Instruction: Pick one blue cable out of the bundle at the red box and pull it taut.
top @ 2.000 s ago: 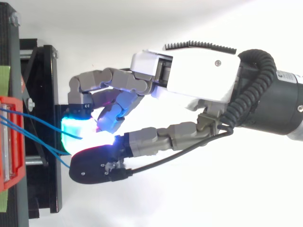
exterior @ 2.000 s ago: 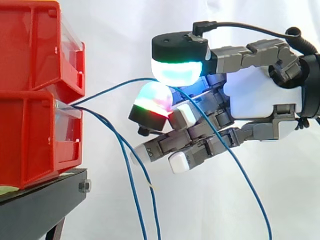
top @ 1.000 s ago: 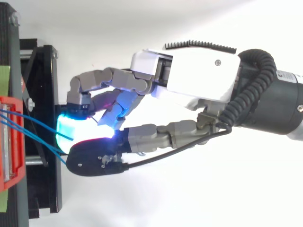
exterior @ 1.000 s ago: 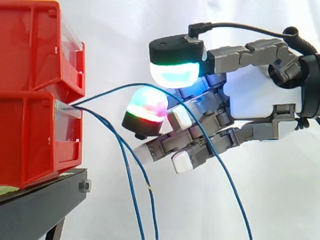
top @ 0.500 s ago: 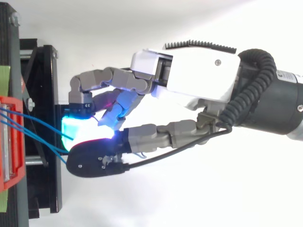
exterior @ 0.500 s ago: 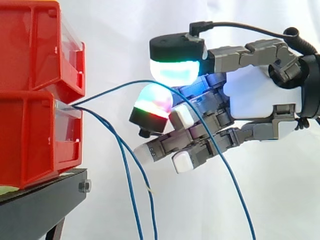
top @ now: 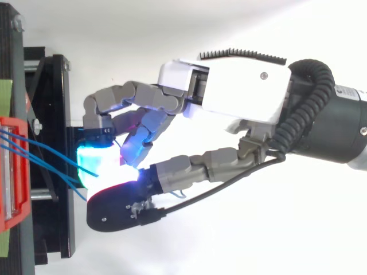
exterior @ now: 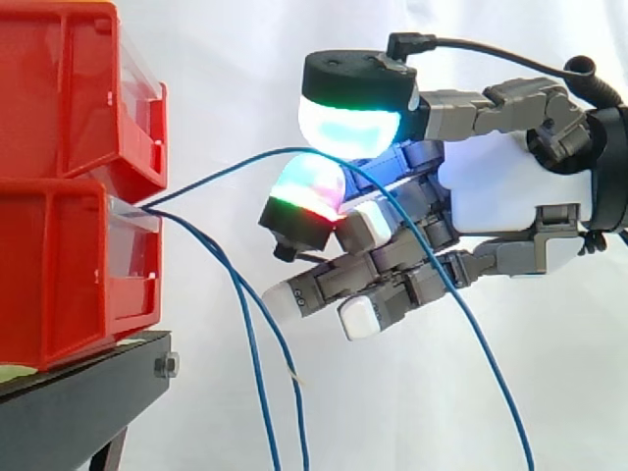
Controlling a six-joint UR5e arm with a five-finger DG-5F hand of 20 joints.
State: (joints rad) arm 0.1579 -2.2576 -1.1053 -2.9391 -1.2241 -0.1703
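Slack blue cable (exterior: 211,174) through robot hand (exterior: 500,191)

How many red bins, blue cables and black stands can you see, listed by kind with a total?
Red bins: 2
Blue cables: 3
Black stand: 1
Total: 6

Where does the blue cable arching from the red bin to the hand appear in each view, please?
Side view: the blue cable arcs from the lower red bin rightwards to between the hand's pads.
Top view: at left, it slants from the bin down to the cyan pad.
Shared landmark: the lower red bin.
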